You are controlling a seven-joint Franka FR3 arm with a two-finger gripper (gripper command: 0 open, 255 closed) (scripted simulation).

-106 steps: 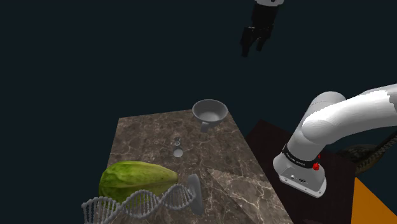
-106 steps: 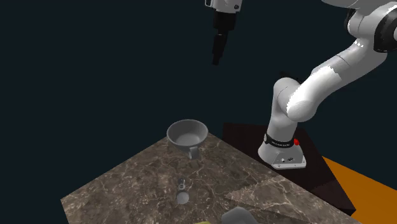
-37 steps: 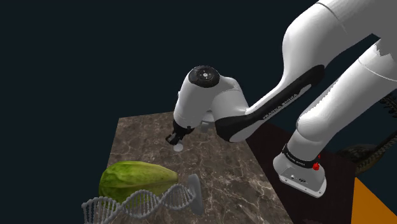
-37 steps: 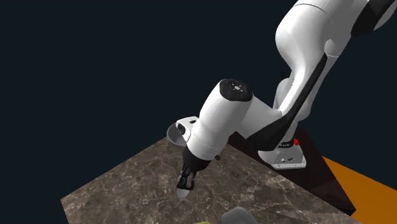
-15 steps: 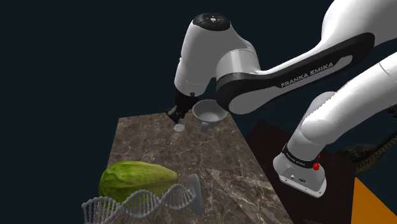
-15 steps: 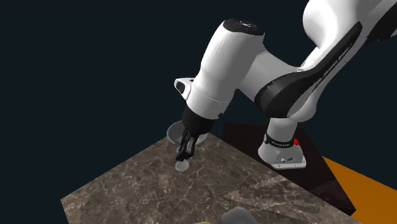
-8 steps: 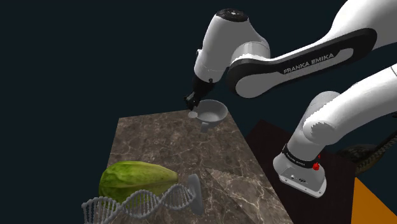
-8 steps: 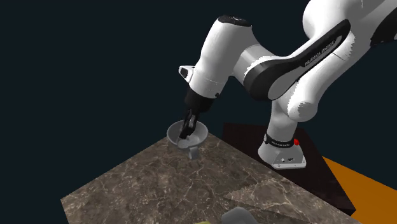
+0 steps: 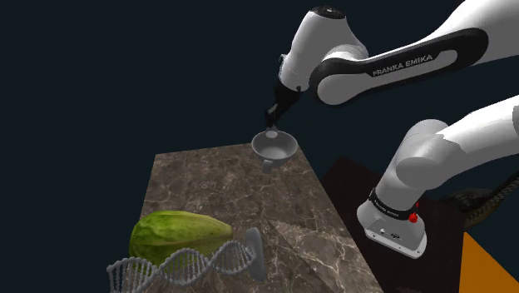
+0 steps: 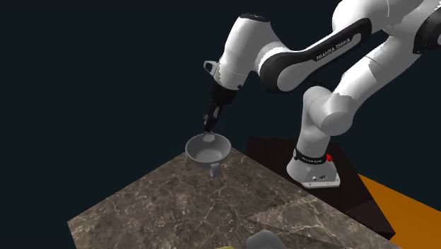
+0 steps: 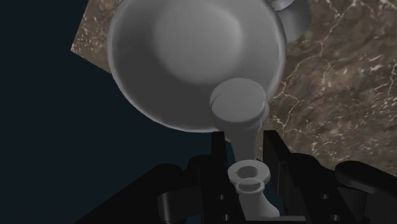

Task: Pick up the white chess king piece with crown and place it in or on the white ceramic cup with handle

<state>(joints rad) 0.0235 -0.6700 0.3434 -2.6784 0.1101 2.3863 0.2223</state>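
Clasped between the two black fingers of the gripper (image 11: pixel 244 135): a pale grey chess king (image 11: pixel 238 108), stem pinched from both sides, crown turned back toward the palm, round base pointing out past the fingertips. Seen in the shoulder view as a small pale knob (image 9: pixel 269 135) right at the tip of the gripper (image 9: pixel 272 125), and in the second exterior view likewise (image 10: pixel 207 134) just under the gripper (image 10: pixel 209 126). Directly beyond the fingertips, a grey cup (image 11: pixel 127 70), wide-mouthed and bowl-like, upright with its hollow facing the hand; king's base over the cup's mouth near the rim, on the side nearer the handle (image 11: pixel 289 13). Cannot tell whether base and rim touch. Same cup just below the gripper in the shoulder view (image 9: pixel 287 154) and in the second exterior view (image 10: pixel 191 150). Under the cup, a brown marble-patterned table (image 9: pixel 216 191), cup close to the far corner. Well away from the gripper, at the table's near end, a green papaya-like fruit (image 9: pixel 175 233) with a grey double-helix model (image 9: pixel 183 265) in front of it. Behind the gripper, the white arm (image 9: pixel 399 67) bent overhead and down to its base (image 9: pixel 391 229) on a dark stand, orange floor (image 9: pixel 491 266) beside it.
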